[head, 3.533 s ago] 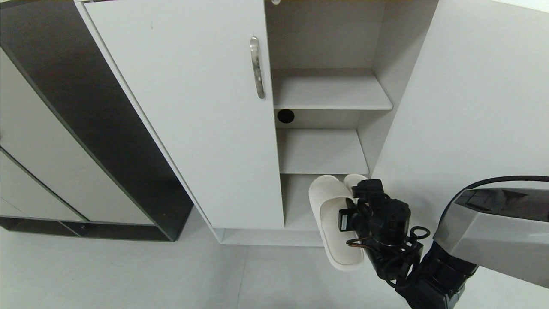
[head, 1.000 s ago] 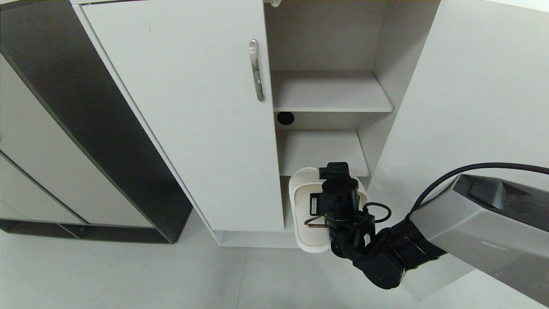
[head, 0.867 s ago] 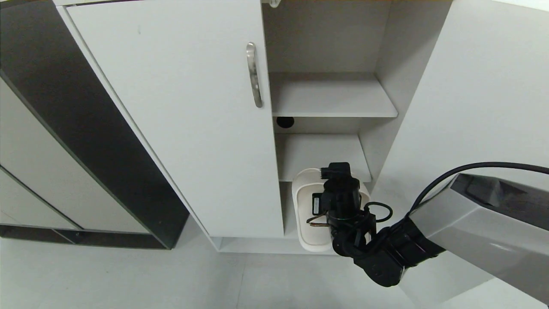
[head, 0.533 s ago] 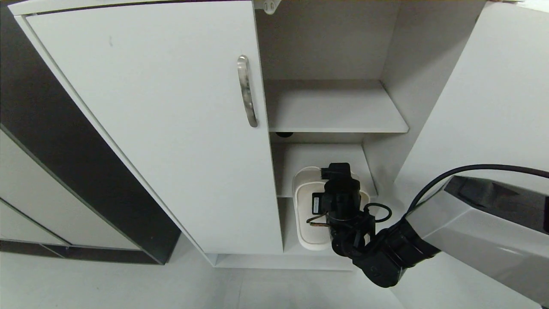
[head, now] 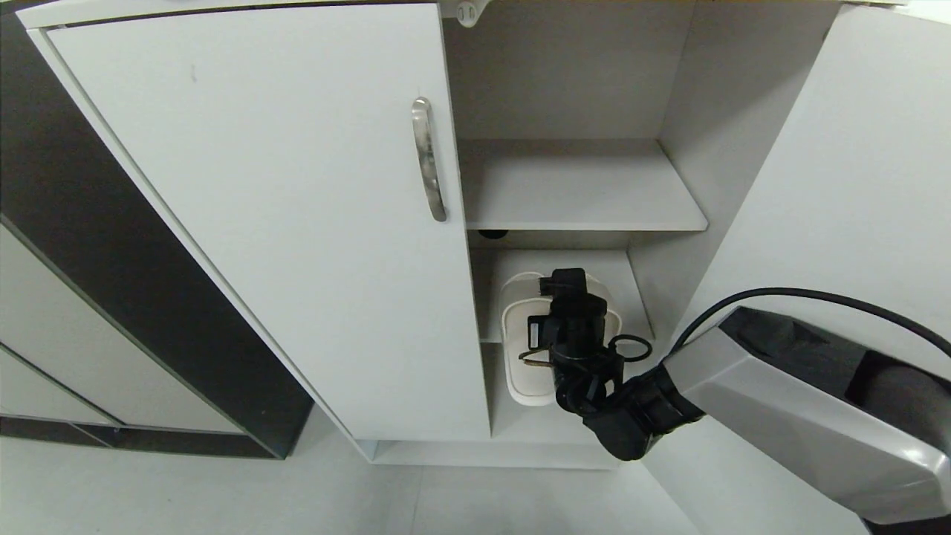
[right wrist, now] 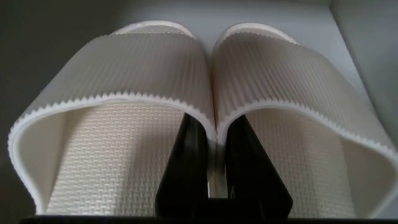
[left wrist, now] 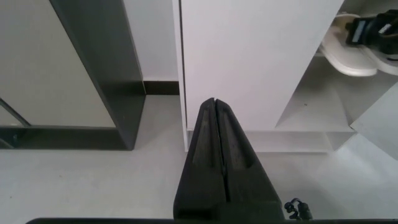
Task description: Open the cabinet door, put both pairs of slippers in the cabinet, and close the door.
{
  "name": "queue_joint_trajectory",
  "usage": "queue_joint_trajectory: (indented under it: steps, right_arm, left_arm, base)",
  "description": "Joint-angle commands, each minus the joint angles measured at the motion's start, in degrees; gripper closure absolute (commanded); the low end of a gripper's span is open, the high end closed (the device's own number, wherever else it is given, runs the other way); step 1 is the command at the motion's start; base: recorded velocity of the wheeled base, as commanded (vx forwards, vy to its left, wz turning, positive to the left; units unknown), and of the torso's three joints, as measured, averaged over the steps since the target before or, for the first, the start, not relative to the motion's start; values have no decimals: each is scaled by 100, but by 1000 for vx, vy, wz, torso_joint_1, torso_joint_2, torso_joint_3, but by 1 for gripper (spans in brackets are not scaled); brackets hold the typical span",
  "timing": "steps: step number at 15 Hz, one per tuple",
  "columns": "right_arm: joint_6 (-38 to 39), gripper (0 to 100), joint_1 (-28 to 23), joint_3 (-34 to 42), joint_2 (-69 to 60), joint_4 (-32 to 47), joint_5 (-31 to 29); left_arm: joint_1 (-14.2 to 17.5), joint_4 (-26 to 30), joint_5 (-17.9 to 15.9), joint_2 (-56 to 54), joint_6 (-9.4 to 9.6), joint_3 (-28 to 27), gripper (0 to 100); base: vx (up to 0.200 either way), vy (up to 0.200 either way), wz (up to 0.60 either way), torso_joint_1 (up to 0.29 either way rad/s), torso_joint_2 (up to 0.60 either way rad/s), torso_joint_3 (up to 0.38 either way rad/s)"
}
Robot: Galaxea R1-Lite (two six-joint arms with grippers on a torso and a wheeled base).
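While the right claw (right wrist: 216, 134) grips the pair of white slippers (head: 520, 360), the slippers sit partway inside the cabinet (head: 565, 82). One black finger (right wrist: 186, 155) goes under the strap of each slipper. The two fingers squeeze the inner sides of the slippers together between them. The toes of the slippers point into the cabinet, over the lower shelf (head: 635, 293), and the heels stick out past its front edge. Whether the slippers touch that shelf cannot be told. The upper shelf (head: 579, 186) is above them. The right door (head: 854, 186) is swung open beside the right arm. The left door (head: 260, 186) is closed, with a shiny metal handle (head: 429, 160) near its edge. The left claw (left wrist: 214, 106) is clenched, its two fingers pressed flat together with nothing between them. It hangs above the pale floor (left wrist: 93, 180) in front of the closed left door, well apart from the slippers.
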Motion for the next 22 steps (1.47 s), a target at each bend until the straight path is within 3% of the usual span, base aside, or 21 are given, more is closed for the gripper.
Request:
queue_joint_trajectory:
  steps: [1,13,22]
  right_arm:
    - [-23,100,-208,-523,314,286,111]
    - [4,100,-709,-3169,1087,1789,225]
    - [4,100,-770,-3501,1412,1991,225]
  left_arm:
    - [-2,-2,4,9,-1,0,100]
    - [6,-2,4,9,-1,0,100]
    - [6,-2,4,9,-10,0,100]
  base:
    - [0,0,0,0,0,0]
    - [0,0,0,0,0,0]
    - [0,0,0,0,0,0]
